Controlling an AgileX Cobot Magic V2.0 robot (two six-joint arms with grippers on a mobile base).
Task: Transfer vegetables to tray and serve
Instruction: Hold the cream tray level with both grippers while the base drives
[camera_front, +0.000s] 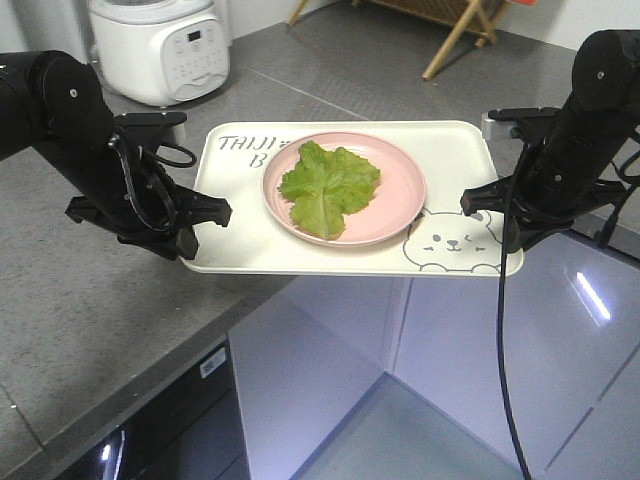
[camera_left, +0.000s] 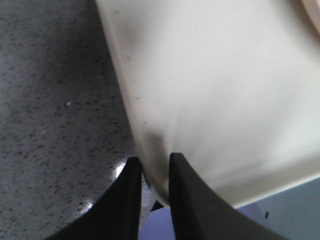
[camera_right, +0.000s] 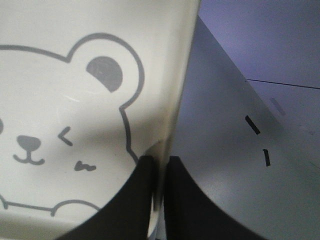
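- Your lettuce leaf (camera_front: 328, 187) lies flat on the pink plate (camera_front: 400, 190), which sits in the middle of the tray (camera_front: 455, 150).
- The tray is level. Its left end is over the grey worktop (camera_front: 80, 300) and its right end reaches past the worktop's edge.
- Your left claw (camera_front: 203, 218) reaches down from the left and is clamped on the tray's left rim.
- Your right claw (camera_front: 482, 203) reaches down from the right, forearm steep, and is pinched on the right rim beside the bear face.

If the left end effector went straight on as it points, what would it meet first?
The left end effector pinches the tray, so the tray blocks it at once; beyond, probably the grey worktop.
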